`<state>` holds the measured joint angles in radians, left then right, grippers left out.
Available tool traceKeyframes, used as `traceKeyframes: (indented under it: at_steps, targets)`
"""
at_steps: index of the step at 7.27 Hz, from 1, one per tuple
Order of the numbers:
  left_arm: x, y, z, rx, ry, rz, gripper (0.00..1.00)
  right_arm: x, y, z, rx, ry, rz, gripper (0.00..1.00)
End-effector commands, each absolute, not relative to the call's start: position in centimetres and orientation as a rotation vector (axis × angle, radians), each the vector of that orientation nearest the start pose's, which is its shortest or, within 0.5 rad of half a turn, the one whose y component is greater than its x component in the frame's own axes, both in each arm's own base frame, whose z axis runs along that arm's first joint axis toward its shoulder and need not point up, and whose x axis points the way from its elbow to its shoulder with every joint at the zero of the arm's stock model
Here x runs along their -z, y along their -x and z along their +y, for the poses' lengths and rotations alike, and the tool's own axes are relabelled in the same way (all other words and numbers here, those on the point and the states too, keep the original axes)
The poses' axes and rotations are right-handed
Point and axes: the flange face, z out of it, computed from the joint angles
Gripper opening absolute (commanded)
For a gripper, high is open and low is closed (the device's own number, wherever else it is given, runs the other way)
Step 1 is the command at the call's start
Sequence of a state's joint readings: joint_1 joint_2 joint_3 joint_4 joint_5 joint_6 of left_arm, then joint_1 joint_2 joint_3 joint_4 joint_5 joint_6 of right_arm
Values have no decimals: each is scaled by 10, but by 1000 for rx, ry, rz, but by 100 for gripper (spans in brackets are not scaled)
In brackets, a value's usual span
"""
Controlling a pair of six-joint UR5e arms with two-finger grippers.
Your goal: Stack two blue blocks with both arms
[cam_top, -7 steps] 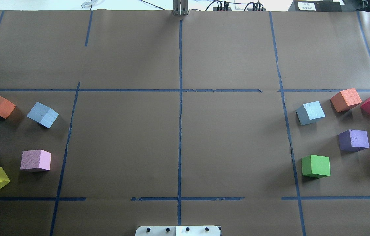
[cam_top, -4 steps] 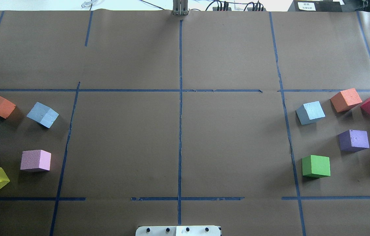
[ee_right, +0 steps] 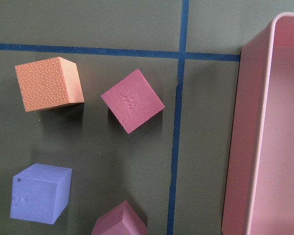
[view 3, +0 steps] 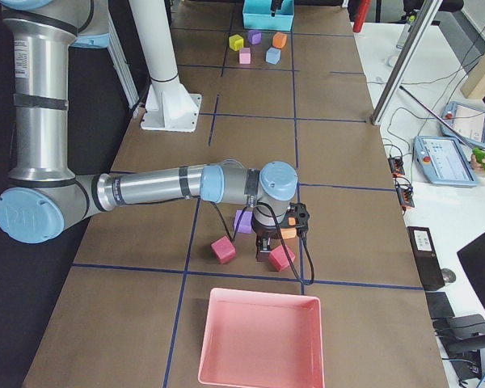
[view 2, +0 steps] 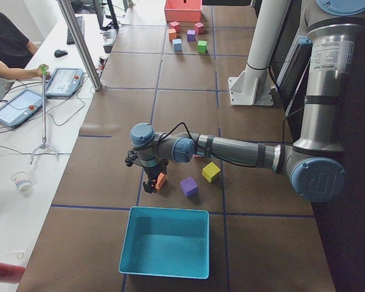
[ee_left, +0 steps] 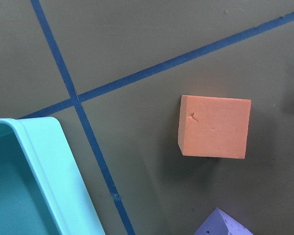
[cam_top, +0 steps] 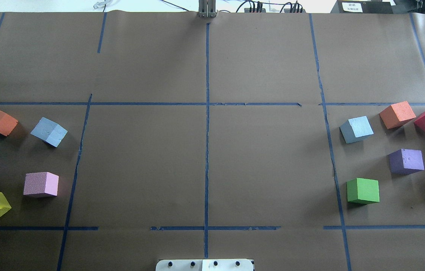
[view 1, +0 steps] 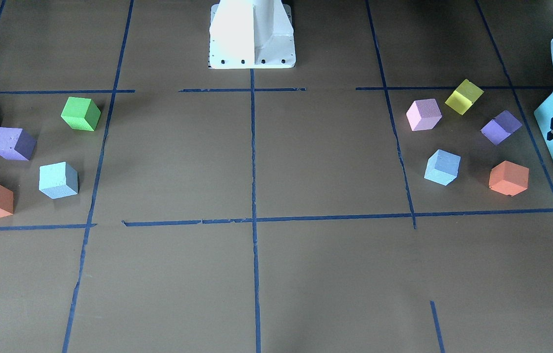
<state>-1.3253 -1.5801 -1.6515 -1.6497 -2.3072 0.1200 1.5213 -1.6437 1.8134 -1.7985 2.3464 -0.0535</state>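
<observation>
The overhead view gives the blocks alone. On the brown surface [cam_top: 205,158] the left-hand blue block [cam_top: 49,131] lies at the frame's left edge and the right-hand blue block [cam_top: 356,129] at its right. They are well apart, and each rests singly among other coloured cubes.

The arms show best in the side views. From the left end, the left gripper [view 2: 151,184] hangs over an orange cube [view 2: 161,180] beside the turquoise box [view 2: 165,240], and the arm hides the nearby blue block. From the right end, the right gripper [view 3: 268,246] hangs over a dark red cube [view 3: 281,257] near the pink tray [view 3: 259,339].

Both grippers are open. Neither blue block appears in the wrist views.
</observation>
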Motion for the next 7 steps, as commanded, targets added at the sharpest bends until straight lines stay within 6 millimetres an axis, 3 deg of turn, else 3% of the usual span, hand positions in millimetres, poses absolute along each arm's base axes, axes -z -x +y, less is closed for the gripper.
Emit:
traceKeyframes:
  at_steps: [1,3,7]
  targets:
    - [-607,-58,-504,-425,-165,754,100,-592,-12,-461,160,3,-786,100]
    - [-604,-59,-504,-430,-171,756,100,-575,56,-468,162,-10,-829,100]
    - [-579,-63,-504,-354,-168,808,100,-531,167,-461,51,-80,-899,100]
